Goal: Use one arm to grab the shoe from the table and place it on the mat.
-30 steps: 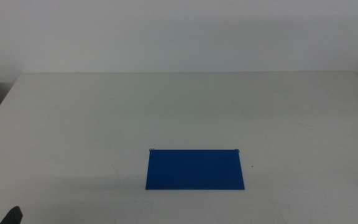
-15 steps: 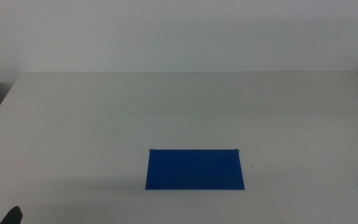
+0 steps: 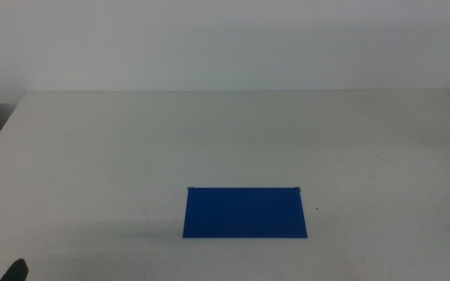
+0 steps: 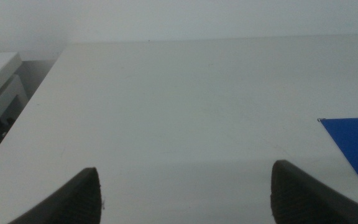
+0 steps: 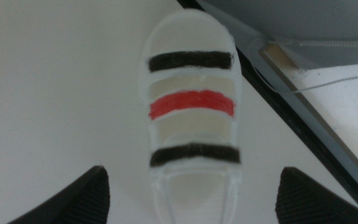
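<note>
The wide off-white desk point(image 3: 131, 148) carries a thin dark blue rectangular mat point(image 3: 244, 212), lying bare near its front edge. The left claw point(image 4: 185, 193) hangs spread above bare desk beside the mat. The right claw point(image 5: 194, 199) is spread over the small white strapped shoe point(image 5: 191, 106), which lies between its jaws, out of the middle view.
</note>
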You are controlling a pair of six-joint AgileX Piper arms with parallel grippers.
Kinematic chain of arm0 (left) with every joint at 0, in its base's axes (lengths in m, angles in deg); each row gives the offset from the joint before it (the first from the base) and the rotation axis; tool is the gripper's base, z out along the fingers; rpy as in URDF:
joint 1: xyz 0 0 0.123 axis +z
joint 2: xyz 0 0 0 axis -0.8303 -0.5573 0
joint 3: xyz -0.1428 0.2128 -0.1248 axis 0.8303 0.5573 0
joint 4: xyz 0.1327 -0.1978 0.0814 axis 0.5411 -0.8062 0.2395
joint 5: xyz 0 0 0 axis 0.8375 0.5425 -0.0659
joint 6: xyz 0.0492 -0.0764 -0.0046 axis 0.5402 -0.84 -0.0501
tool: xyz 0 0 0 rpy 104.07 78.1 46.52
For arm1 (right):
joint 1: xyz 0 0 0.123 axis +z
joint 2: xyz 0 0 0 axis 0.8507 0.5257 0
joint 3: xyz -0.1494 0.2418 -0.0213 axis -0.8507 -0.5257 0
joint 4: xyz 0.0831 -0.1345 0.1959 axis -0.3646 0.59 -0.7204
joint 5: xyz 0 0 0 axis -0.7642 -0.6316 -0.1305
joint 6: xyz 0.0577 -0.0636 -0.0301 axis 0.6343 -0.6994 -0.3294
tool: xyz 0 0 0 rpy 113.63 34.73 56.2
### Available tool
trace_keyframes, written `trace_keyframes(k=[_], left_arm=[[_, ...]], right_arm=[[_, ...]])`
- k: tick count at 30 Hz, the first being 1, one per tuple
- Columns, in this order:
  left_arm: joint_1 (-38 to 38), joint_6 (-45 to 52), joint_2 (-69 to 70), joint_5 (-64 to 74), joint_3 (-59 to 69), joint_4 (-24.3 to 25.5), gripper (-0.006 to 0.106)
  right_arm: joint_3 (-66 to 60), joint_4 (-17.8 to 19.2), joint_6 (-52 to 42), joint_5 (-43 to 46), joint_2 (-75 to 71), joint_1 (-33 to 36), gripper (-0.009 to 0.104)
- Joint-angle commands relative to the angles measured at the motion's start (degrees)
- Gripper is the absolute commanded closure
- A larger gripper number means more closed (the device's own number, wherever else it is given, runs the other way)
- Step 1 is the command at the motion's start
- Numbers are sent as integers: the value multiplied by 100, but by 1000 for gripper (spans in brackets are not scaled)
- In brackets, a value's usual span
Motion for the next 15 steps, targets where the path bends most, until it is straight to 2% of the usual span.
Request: trace_keyframes(k=[1, 8, 15], left_arm=[[-28, -27, 78, -463, 40, -44, 7], [-28, -27, 78, -463, 40, -44, 7], [-28, -27, 78, -463, 40, -44, 7]], right_arm=[[196, 127, -2, 164, -167, -51, 3], [196, 170, -26, 315, 92, -51, 6], [191, 329, -26, 432, 269, -63, 24]])
